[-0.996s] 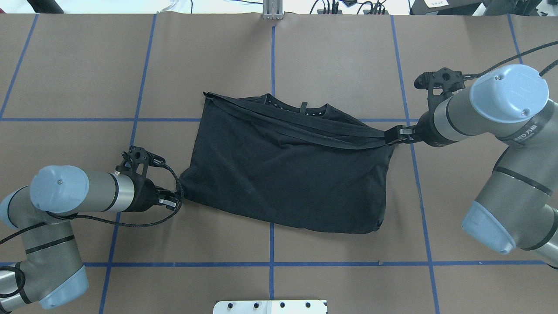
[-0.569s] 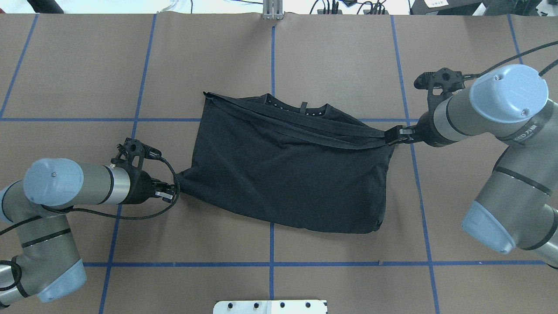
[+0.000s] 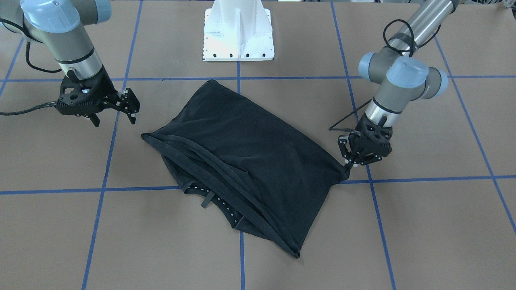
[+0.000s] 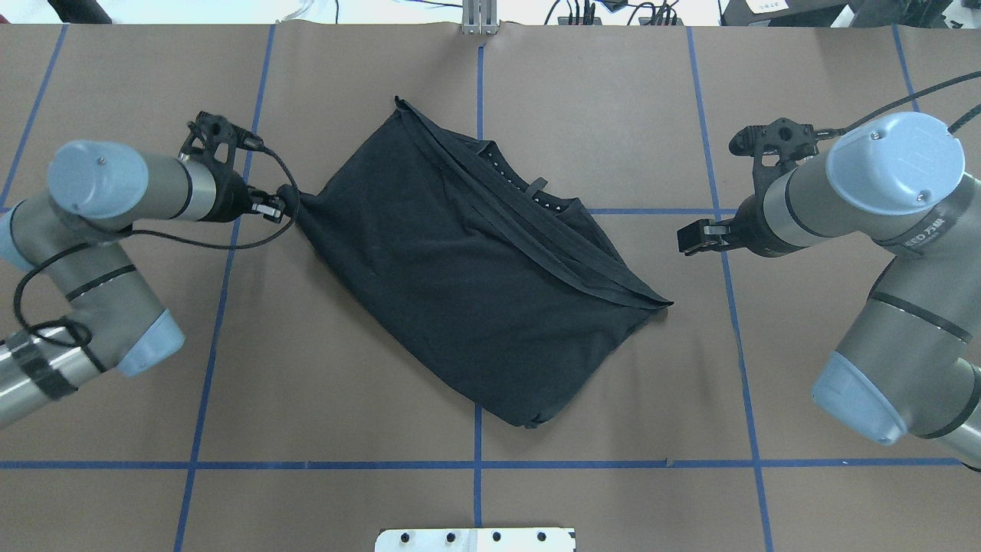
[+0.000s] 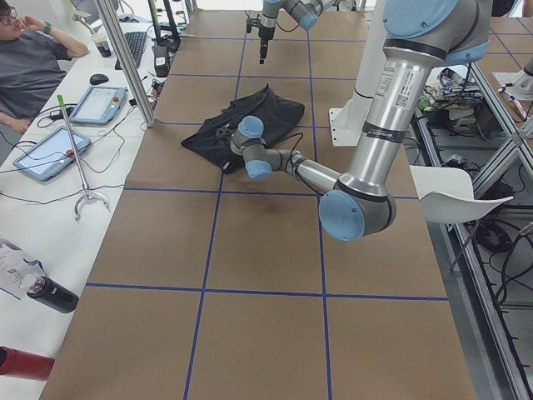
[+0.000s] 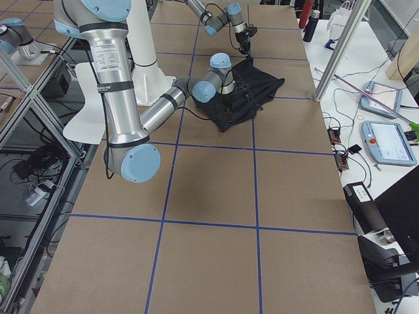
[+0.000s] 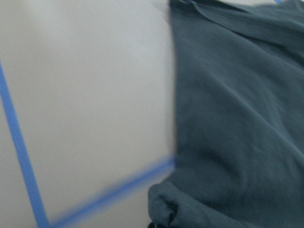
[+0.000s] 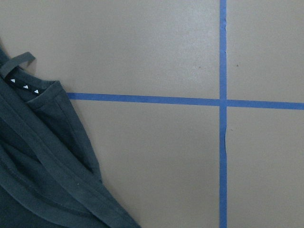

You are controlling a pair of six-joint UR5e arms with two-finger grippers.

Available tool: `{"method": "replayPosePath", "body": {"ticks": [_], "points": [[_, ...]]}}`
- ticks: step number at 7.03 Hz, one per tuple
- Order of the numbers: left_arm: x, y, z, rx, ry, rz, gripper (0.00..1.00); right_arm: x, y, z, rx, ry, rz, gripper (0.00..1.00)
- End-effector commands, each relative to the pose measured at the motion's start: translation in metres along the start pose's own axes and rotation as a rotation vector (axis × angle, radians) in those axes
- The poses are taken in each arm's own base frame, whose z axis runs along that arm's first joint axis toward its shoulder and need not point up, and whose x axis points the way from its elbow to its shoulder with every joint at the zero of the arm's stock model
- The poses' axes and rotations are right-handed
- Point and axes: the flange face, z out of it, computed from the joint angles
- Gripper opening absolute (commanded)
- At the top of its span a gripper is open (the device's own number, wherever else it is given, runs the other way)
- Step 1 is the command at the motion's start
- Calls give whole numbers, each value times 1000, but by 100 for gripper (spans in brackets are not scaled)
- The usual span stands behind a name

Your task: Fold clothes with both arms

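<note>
Mid-fold, jaws of the silver-grey left arm (image 4: 165, 190) clench a corner of the black T-shirt (image 4: 460, 291), and the right arm (image 4: 805, 203), jaws released, likely needs a fresh grasp.

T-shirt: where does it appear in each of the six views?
Front-facing: T-shirt, centre.
Overhead: centre.
Exterior left: upper middle.
Exterior right: upper middle.
Left wrist: right half.
Right wrist: lower-left corner.
Shared landmark: its neck loop, visible front-facing, overhead and right wrist.
</note>
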Motion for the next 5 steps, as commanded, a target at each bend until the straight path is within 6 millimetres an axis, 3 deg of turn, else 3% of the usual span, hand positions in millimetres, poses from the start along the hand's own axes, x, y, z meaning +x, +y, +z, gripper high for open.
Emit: {"method": "replayPosePath", "body": {"ticks": [1,4,5], "points": [[-21,-77,32,19,-66,10,0,1,-1,-1,3,0,2,100],[-23,-153,58,15,-120,30,0,2,-1,-2,3,-1,5,100],[-23,-159,60,23,-132,31,0,1,0,-3,2,-3,6,100]]}}
